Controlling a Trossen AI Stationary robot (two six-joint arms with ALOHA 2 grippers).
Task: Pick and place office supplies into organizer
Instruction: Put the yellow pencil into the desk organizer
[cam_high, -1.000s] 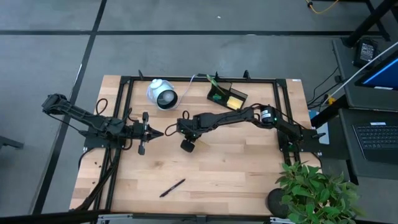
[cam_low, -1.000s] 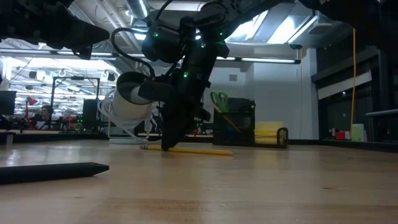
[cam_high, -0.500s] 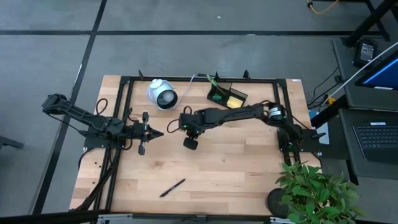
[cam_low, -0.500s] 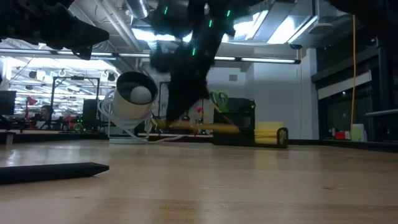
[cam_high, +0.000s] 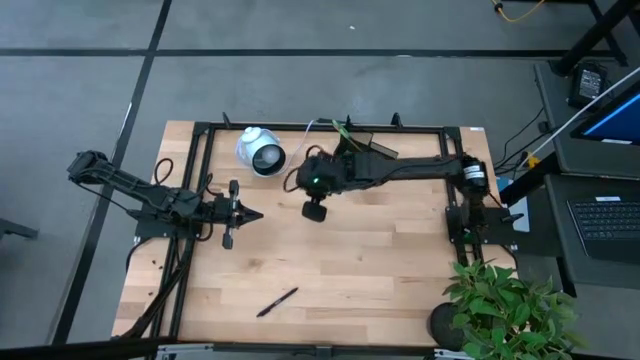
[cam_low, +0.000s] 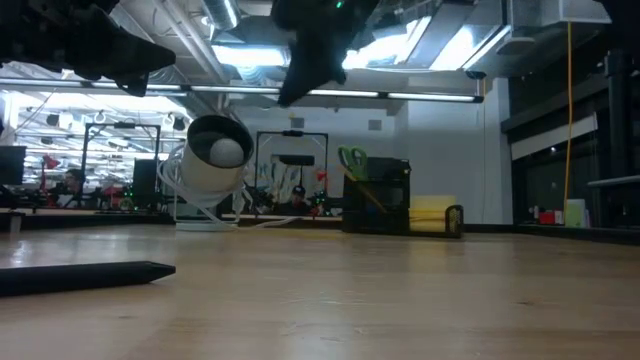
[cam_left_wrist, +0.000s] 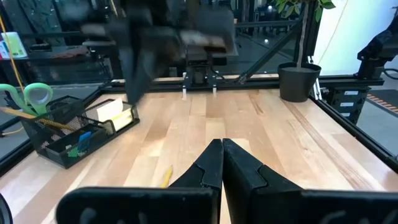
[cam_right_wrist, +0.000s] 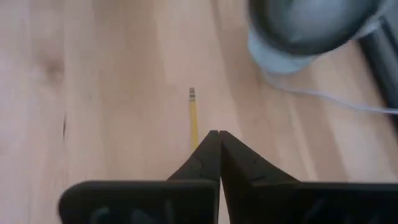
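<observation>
The yellow pencil (cam_right_wrist: 193, 121) lies below the closed tips of the right gripper (cam_right_wrist: 214, 138), on the table near the organizer (cam_left_wrist: 68, 134) at the far edge. That tray already holds green-handled scissors (cam_left_wrist: 28, 98) and a sticky-note pad (cam_left_wrist: 112, 110). One black pen (cam_high: 277, 301) lies near the front edge, well apart, and the left gripper (cam_left_wrist: 221, 149) waits closed and empty.

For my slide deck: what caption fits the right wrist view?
Right claw shut and empty, lifted above a yellow pencil on the wooden table near the white round device.

1 organizer (cam_high: 365, 153), 1 scissors (cam_left_wrist: 28, 99), 1 sticky pad (cam_left_wrist: 115, 111), 1 black pen (cam_high: 276, 301), 1 pencil (cam_right_wrist: 193, 121) (yellow, not held), 1 white device (cam_high: 260, 151).
</observation>
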